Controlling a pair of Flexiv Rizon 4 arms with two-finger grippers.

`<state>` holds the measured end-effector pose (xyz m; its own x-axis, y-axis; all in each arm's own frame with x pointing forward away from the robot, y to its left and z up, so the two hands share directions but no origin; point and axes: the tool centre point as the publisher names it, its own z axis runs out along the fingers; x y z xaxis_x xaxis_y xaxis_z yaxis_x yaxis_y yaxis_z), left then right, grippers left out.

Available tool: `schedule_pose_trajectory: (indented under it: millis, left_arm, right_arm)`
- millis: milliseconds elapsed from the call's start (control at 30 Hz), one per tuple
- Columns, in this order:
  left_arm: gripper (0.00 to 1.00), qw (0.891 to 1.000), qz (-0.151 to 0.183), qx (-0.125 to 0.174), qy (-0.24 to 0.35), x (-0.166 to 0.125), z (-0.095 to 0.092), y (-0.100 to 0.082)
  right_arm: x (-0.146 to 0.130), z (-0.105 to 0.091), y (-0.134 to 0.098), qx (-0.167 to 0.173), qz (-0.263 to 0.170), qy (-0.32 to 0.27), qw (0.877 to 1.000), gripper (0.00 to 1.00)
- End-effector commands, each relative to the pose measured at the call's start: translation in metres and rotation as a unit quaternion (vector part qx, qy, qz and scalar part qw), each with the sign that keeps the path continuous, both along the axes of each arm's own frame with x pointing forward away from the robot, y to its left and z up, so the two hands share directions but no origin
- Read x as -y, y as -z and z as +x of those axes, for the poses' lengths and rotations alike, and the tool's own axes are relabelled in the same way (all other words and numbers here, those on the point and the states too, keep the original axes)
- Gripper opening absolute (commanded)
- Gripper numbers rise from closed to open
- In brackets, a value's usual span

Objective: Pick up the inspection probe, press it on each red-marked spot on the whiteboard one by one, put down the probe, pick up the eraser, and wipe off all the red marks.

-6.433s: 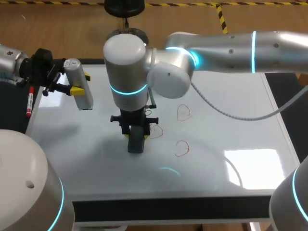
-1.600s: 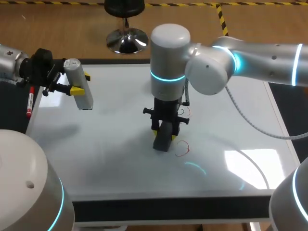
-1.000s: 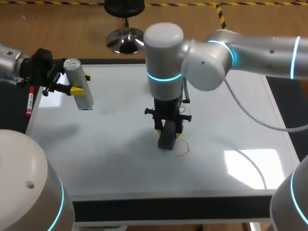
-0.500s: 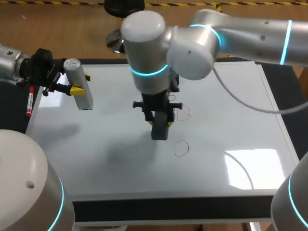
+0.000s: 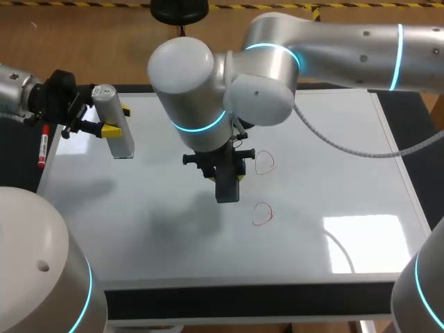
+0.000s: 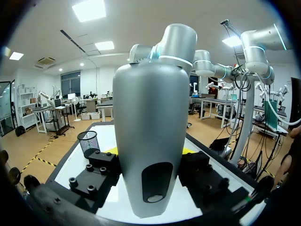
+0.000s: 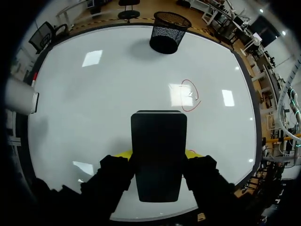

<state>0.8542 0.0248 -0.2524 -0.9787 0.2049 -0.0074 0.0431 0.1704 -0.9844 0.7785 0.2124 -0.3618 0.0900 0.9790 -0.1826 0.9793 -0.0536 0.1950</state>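
Observation:
My right arm reaches past the middle of the whiteboard (image 5: 139,236), its gripper (image 5: 227,177) shut on the black eraser (image 5: 227,189), which points down at the board. Two red marks show: one (image 5: 264,161) just right of the eraser, another (image 5: 262,214) nearer the front edge. In the right wrist view the eraser (image 7: 158,155) sits between the yellow-tipped fingers (image 7: 121,154), with a red mark (image 7: 189,96) ahead of it. At the board's far left corner my left gripper (image 5: 107,123) is shut on the grey probe (image 5: 116,128), which fills the left wrist view (image 6: 150,141).
A red marker pen (image 5: 43,150) lies on the dark strip left of the whiteboard. A dark border (image 5: 243,303) runs along the board's front edge. The board's surface (image 7: 94,94) is bare white between the probe and the eraser.
The right arm carried the eraser right, then left and slightly back, away from the nearer red mark. A third mark seen earlier between the two no longer shows. The left arm kept still.

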Motion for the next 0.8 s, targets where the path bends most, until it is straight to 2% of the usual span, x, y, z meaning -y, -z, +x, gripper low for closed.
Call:
schedule_pose_trajectory:
  millis: [33,167,300,500,800]
  left_arm:
    - [0.0,1.0,0.0,0.0,0.001,-0.001,0.001,-0.001]
    - [0.0,1.0,0.0,0.0,0.001,-0.001,0.001,-0.001]
    - [0.0,1.0,0.0,0.0,0.001,-0.001,0.001,-0.001]
    - [0.0,1.0,0.0,0.0,0.001,-0.001,0.001,-0.001]
    - [0.0,1.0,0.0,0.0,0.001,-0.001,0.001,-0.001]
  right_arm:
    - [0.009,-0.007,-0.002,0.007,0.014,0.016,1.0,0.0]
    - [0.018,-0.013,-0.005,0.014,0.036,0.013,0.999,0.0]
    - [0.026,-0.022,-0.006,0.027,0.067,-0.014,0.997,0.0]
    - [0.047,-0.038,-0.003,0.024,0.087,-0.012,0.996,0.0]
    - [0.1,-0.069,-0.004,0.016,0.124,0.039,0.991,0.0]
